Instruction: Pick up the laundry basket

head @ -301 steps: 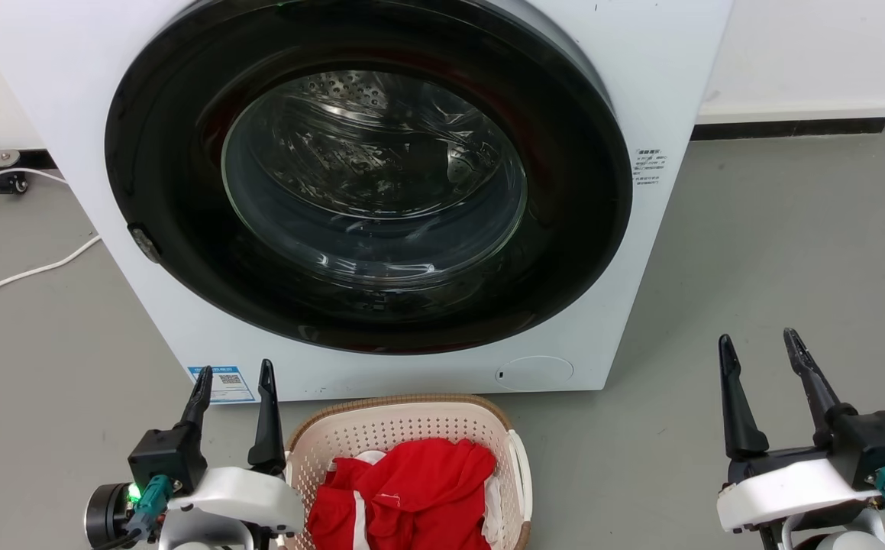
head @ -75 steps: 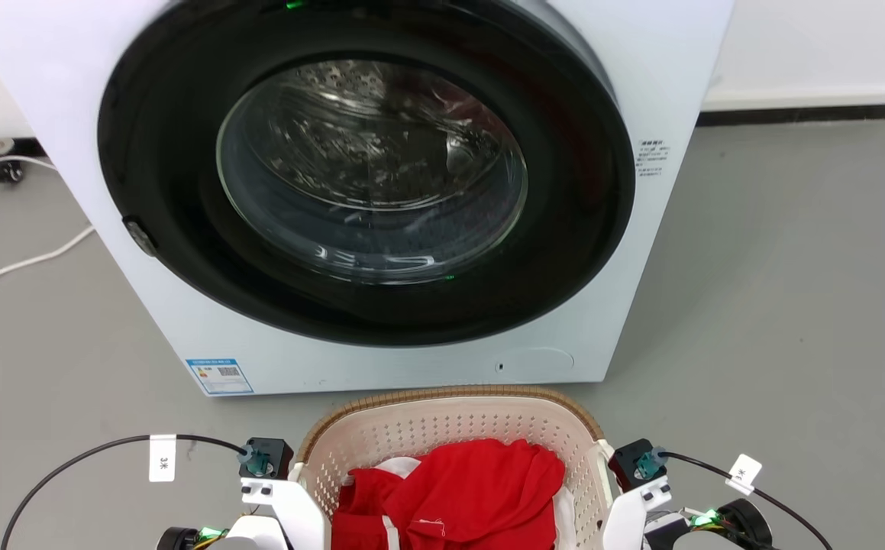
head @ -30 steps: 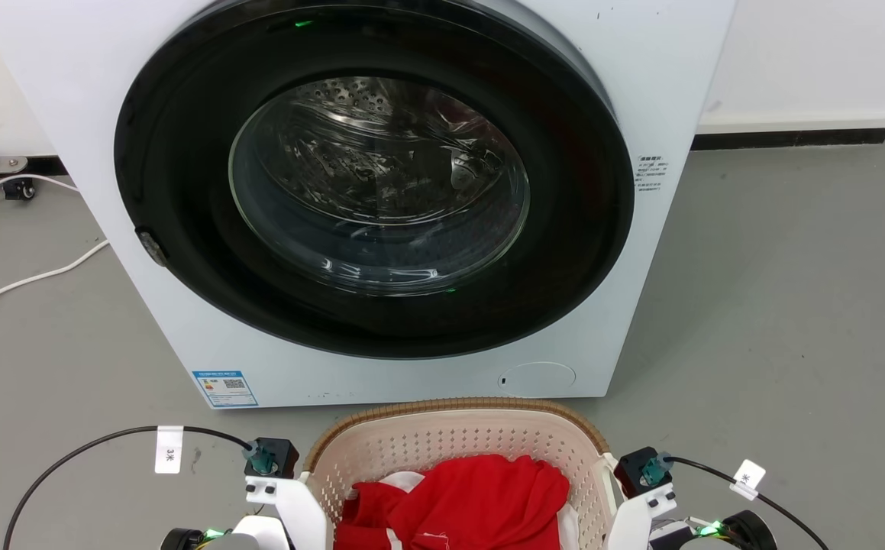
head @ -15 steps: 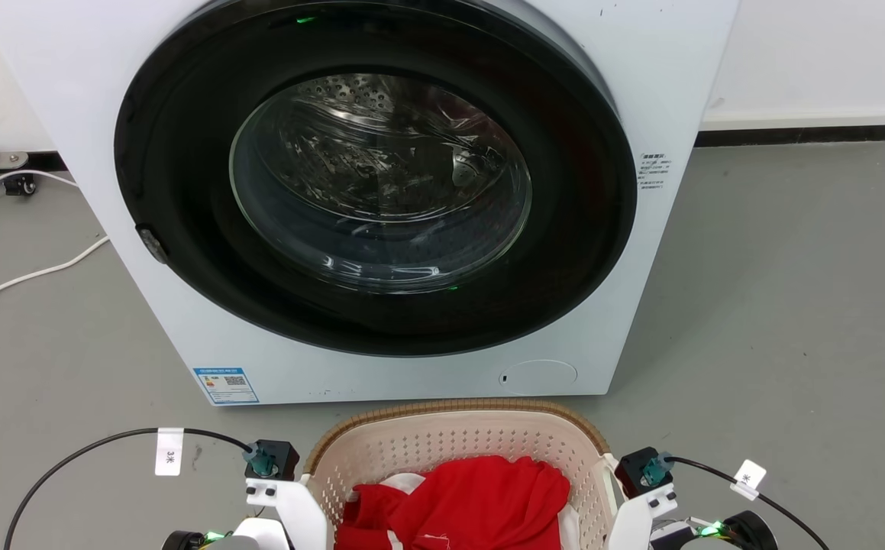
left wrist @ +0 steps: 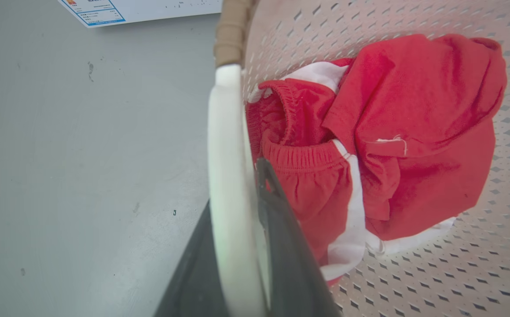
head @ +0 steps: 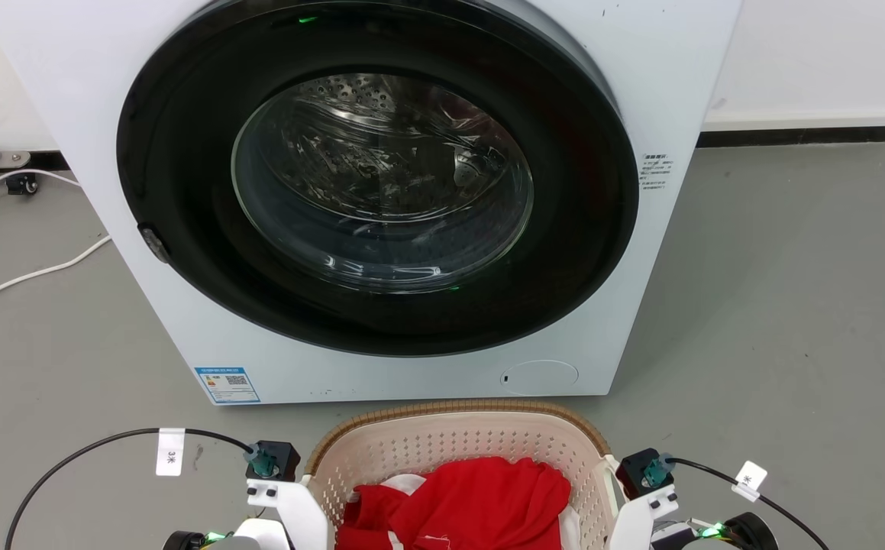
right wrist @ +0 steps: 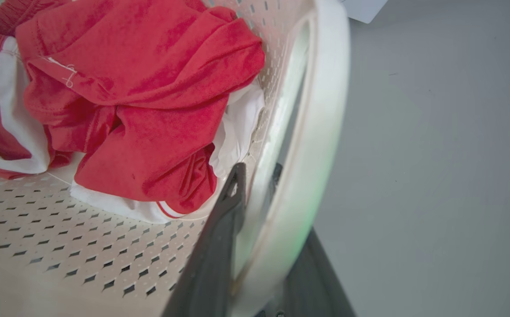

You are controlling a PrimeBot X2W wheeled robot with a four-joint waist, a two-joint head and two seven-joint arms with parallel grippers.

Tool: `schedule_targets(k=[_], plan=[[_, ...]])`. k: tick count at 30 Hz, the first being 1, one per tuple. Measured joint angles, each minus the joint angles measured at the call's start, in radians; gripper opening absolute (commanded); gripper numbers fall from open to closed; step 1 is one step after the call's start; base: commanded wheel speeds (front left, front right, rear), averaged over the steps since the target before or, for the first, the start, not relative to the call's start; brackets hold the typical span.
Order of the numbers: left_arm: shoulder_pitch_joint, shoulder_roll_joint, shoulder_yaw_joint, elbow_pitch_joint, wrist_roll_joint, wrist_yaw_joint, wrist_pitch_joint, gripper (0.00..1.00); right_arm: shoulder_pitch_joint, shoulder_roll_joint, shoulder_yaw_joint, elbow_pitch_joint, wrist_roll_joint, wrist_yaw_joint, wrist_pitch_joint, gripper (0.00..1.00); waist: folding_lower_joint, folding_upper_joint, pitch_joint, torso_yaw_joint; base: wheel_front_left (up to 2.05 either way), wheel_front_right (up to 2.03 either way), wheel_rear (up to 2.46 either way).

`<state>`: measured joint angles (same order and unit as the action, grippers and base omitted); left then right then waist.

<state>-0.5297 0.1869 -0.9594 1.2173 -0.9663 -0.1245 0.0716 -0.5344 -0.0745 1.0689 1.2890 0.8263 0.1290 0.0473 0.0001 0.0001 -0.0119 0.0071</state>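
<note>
Basket point(head: 450, 441): held at both ends, in front of washer point(head: 675, 99). Left gripper point(left wrist: 237, 185) clenched on left handle point(left wrist: 224, 123), right gripper point(right wrist: 257, 171) on right handle point(right wrist: 325, 110); both open and off it ten seconds ago. Looms larger now against same-sized washer, so probably raised off floor with red clothes point(head: 480, 496) inside. Holding still, by the look; needs keeping level.

left gripper point(left wrist: 237, 189): clamped over laundry basket point(head: 450, 441)'s left handle
right gripper point(right wrist: 257, 176): clamped over laundry basket's right handle
left wrist point(head: 280, 493), right wrist point(head: 644, 496): low, hard against laundry basket's sides
</note>
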Motion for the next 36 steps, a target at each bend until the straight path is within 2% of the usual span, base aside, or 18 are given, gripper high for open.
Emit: schedule_targets(k=[36], plan=[[-0.008, 0.003, -0.101, 0.007, -0.098, 0.000, -0.013, 0.00, 0.000, -0.008, 0.029, 0.000, 0.030, 0.000, -0.001, 0.00, -0.0001, 0.0000, -0.001, 0.003, 0.00, 0.00, 0.00]])
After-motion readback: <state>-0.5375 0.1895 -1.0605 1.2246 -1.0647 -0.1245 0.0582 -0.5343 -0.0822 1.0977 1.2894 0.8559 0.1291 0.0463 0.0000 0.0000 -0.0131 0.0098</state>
